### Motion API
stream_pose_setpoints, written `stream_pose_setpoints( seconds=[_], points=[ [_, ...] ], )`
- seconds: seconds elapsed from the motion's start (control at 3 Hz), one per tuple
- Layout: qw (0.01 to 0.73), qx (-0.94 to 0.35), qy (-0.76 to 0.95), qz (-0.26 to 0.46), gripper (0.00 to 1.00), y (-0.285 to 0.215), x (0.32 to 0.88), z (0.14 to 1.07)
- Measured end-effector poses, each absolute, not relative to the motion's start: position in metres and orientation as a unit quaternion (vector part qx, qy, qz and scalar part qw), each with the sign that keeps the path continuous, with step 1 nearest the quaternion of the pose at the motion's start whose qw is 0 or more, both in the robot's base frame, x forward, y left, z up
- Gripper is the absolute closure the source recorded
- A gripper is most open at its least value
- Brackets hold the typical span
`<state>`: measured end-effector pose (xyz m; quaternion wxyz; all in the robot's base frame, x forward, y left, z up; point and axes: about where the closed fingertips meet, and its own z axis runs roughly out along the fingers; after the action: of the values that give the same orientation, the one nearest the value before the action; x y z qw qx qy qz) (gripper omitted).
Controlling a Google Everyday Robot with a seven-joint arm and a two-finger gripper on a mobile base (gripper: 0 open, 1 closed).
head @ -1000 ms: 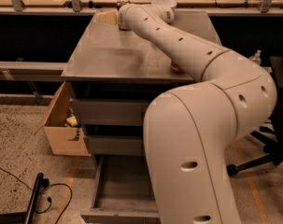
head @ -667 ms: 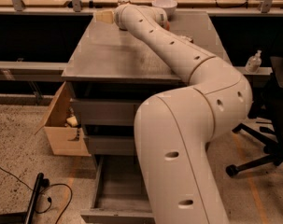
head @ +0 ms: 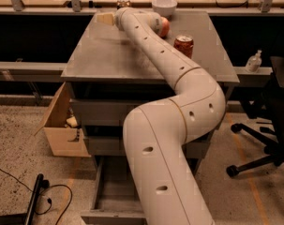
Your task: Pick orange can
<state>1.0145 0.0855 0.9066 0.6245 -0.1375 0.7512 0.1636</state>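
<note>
The orange can [head: 123,3] stands at the far edge of the grey table [head: 99,55]; only its silver top and a little of its dull brownish body show above my arm. My gripper [head: 104,18] is at the far left of the table top, just left of and a little in front of that can, apart from it. My white arm [head: 169,64] stretches from the near right across the table to it.
A red Coca-Cola can [head: 183,45] stands right of the arm. A red-orange apple [head: 164,27] and a white bowl [head: 164,6] sit behind it. An open cardboard box [head: 62,125] is at the left, a pulled-out bottom drawer [head: 108,196] below, and an office chair [head: 268,125] at the right.
My arm has swung to the left. The red can, the apple and the bowl now show to its right. The gripper sits no nearer the orange can.
</note>
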Motion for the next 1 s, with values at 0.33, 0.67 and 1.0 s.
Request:
stream_pose_setpoints(
  seconds=[0.33, 0.67, 1.0],
  points=[
    [0.630, -0.132, 0.752, 0.143, 0.00, 0.075, 1.030, 0.897],
    [0.636, -0.133, 0.749, 0.131, 0.15, 0.069, 1.037, 0.892],
    [0.644, -0.138, 0.741, 0.131, 0.38, 0.072, 1.041, 0.890]
  ],
)
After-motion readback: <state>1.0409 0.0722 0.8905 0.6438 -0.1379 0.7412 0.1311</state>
